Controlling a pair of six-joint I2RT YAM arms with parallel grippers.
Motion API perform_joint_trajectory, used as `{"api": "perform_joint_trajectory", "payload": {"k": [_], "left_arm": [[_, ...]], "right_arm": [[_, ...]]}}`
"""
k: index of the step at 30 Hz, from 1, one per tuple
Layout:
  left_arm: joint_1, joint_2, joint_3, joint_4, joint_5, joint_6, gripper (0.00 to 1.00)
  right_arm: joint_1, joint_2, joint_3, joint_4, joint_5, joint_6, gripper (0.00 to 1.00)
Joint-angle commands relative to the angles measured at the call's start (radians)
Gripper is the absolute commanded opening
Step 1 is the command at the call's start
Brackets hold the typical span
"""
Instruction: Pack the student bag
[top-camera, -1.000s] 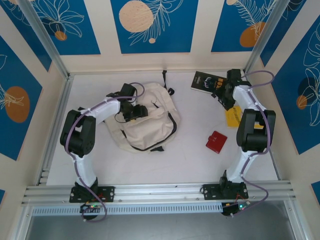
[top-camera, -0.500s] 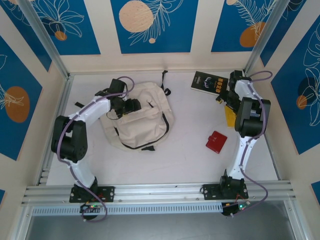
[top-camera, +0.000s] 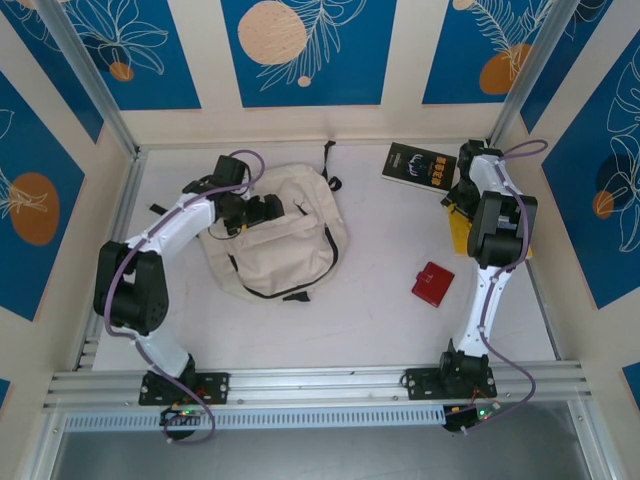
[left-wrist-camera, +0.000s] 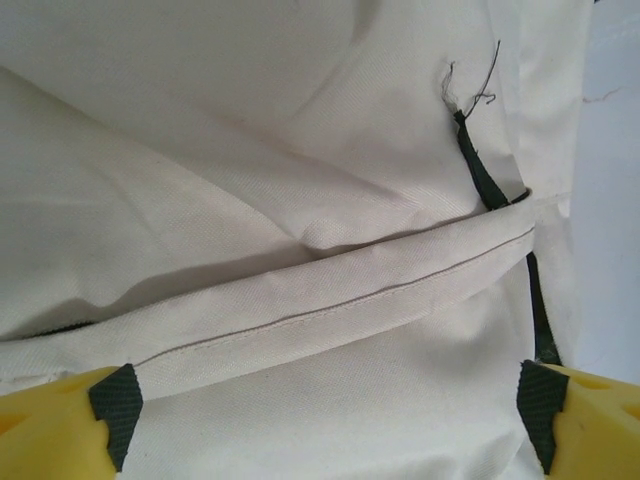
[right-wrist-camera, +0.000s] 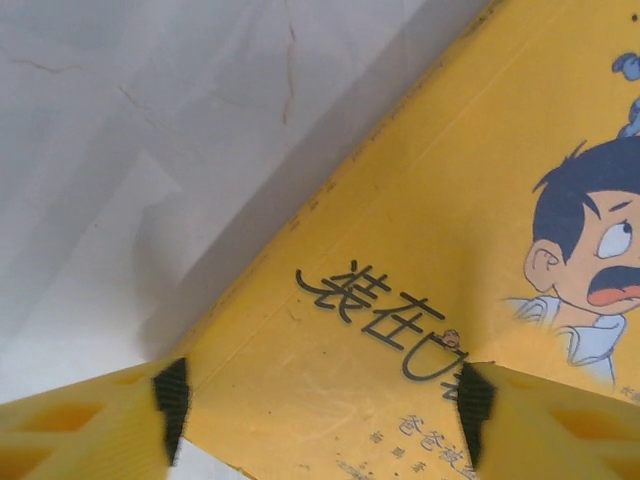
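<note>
Yellow fingers wide apart over the cream student bag, a stitched fold between them.

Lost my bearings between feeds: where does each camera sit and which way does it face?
Top external: above and behind the bases, looking down on the table; left arm and right arm show, bases at bottom.
Left wrist: on that wrist, close over the student bag's canvas and zipper; left gripper's open fingertips at bottom corners.
Right wrist: on that wrist, close over the yellow book's cover; right gripper's open fingertips at bottom corners.
Shared: top view also shows the student bag and the yellow book.
</note>
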Motion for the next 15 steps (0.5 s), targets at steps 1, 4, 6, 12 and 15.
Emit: {"api": "perform_joint_trajectory", "payload": {"k": [1,4,6,12,15], "left_arm": [[0.010,-0.058,-0.014,-0.020,-0.019,0.015,1.00],[0.010,-0.072,-0.016,-0.022,-0.017,0.022,1.00],[0.010,-0.078,-0.016,-0.021,-0.015,0.023,1.00],[0.010,-0.082,-0.013,-0.018,-0.007,0.027,1.00],[0.009,-0.085,-0.013,-0.020,-0.001,0.030,1.00]], "right_arm": [[-0.002,0.003,-0.026,-0.056,-0.010,0.012,0.61],[0.002,-0.037,-0.104,-0.015,-0.037,0.013,0.58],[0.005,-0.054,-0.145,0.003,-0.064,0.007,0.58],[0.017,-0.075,-0.200,0.031,-0.090,-0.007,0.61],[0.013,-0.086,-0.185,0.033,-0.098,-0.007,0.61]]}}
